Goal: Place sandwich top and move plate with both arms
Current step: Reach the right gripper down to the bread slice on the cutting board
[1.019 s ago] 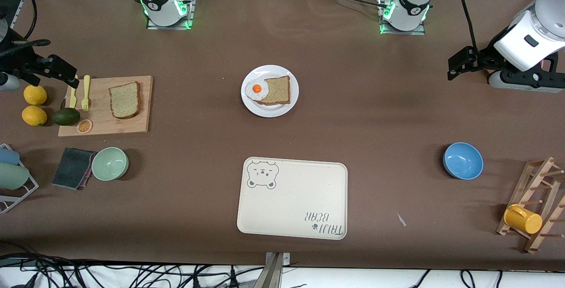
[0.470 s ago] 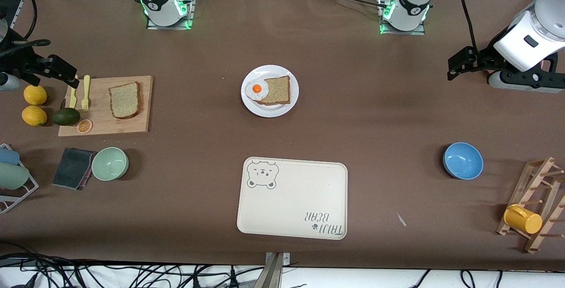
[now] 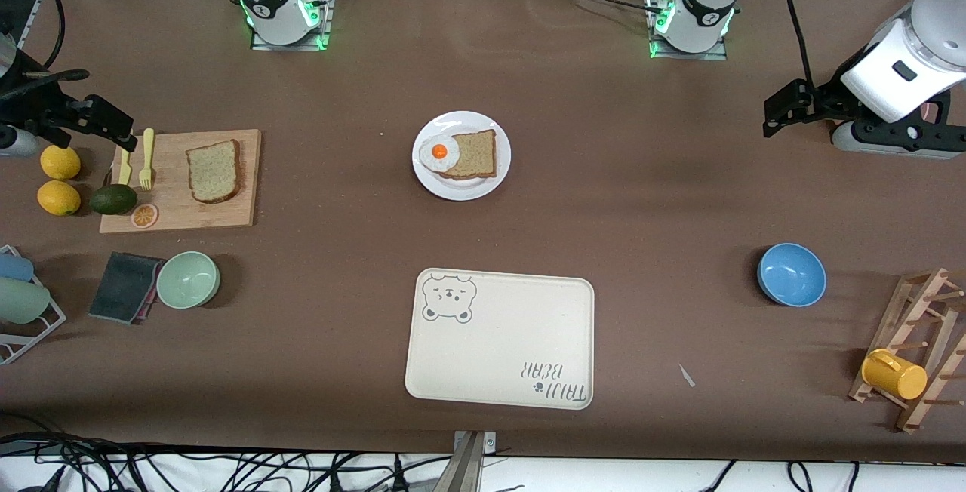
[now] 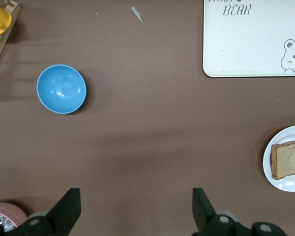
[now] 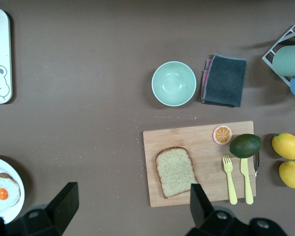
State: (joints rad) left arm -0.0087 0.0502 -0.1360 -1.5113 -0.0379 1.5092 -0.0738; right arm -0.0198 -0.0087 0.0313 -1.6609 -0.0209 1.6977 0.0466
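Note:
The sandwich top point(image 3: 213, 170), a tan speckled bread slice, lies on a wooden cutting board point(image 3: 241, 209) toward the right arm's end; it also shows in the right wrist view point(image 5: 175, 171). The white plate point(image 3: 462, 191) sits mid-table with another bread slice point(image 3: 477, 154) and a fried egg point(image 3: 438, 153) on it. My right gripper point(image 3: 121, 137) hangs open over the fork end of the board, its fingers point(image 5: 65, 200) holding nothing. My left gripper point(image 3: 771, 124) hangs open and empty over bare table at the left arm's end, with the plate point(image 4: 285, 185) off to one side.
A cream bear tray point(image 3: 498, 341) lies nearer the front camera than the plate. On the board lie yellow cutlery point(image 3: 147, 158), an avocado point(image 3: 113, 199) and an orange slice point(image 3: 144, 215). Lemons point(image 3: 59, 179), a green bowl point(image 3: 188, 279), a dark cloth point(image 3: 122, 287), a blue bowl point(image 3: 791, 274) and a mug rack point(image 3: 909, 349) stand around.
Both grippers have shifted only slightly in place. Nothing on the table has moved.

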